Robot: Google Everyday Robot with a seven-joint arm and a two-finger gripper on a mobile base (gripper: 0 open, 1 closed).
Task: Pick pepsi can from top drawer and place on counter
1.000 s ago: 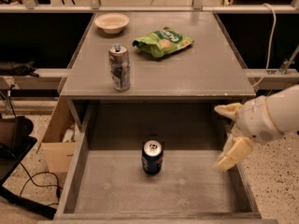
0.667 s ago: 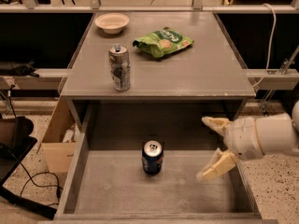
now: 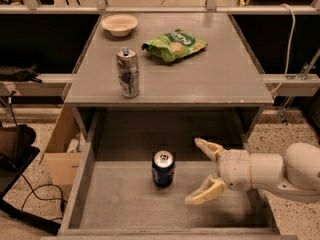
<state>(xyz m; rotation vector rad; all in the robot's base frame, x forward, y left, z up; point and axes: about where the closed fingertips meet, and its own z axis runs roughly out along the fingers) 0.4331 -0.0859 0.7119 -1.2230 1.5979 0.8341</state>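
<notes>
The pepsi can (image 3: 163, 168), short and dark blue with a silver top, stands upright in the middle of the open top drawer (image 3: 125, 204). My gripper (image 3: 199, 172) reaches in from the right over the drawer, open, its two cream fingers spread with one finger (image 3: 208, 148) higher and one lower. It is just to the right of the can, apart from it, and holds nothing. The grey counter (image 3: 215, 76) lies above and behind the drawer.
On the counter stand a taller silver-grey can (image 3: 128, 72), a cream bowl (image 3: 119, 24) and a green chip bag (image 3: 174, 45). A cardboard box (image 3: 64, 149) and cables lie on the floor at left. Drawer walls rise on both sides.
My gripper has moved left across the drawer, from near the right wall to close beside the pepsi can. The can has not moved.
</notes>
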